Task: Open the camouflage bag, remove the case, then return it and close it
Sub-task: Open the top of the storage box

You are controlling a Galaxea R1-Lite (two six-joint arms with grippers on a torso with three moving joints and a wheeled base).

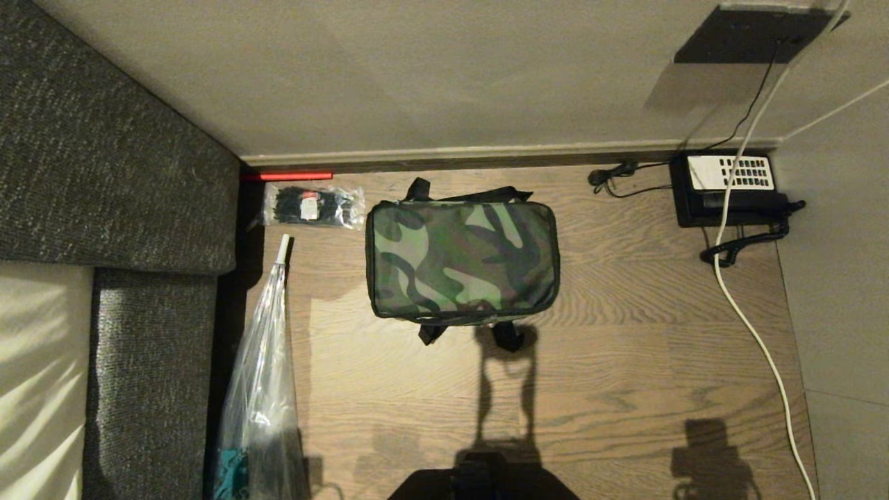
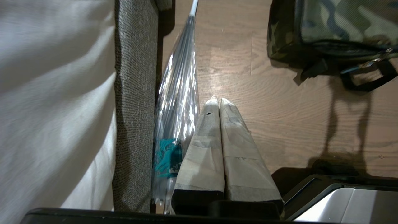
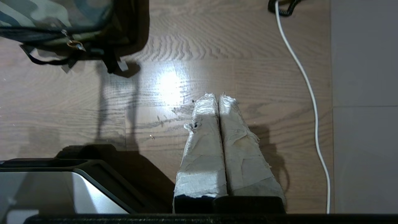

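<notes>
The camouflage bag (image 1: 462,260) lies zipped shut on the wooden floor, its green-brown-black lid facing up and black straps sticking out at its near and far edges. A corner of the bag (image 2: 332,28) shows in the left wrist view, and its zipper pull (image 3: 73,43) in the right wrist view. The case is hidden. My left gripper (image 2: 216,100) hangs shut and empty above the floor near the bag's left side. My right gripper (image 3: 217,95) is shut and empty over bare floor to the bag's right. Neither arm shows in the head view.
A clear packet of black cable ties (image 1: 312,206) lies left of the bag by the wall. A wrapped umbrella (image 1: 260,389) rests along a grey upholstered seat (image 1: 118,173). A black telephone (image 1: 729,187) and a white cable (image 1: 753,333) are at the right.
</notes>
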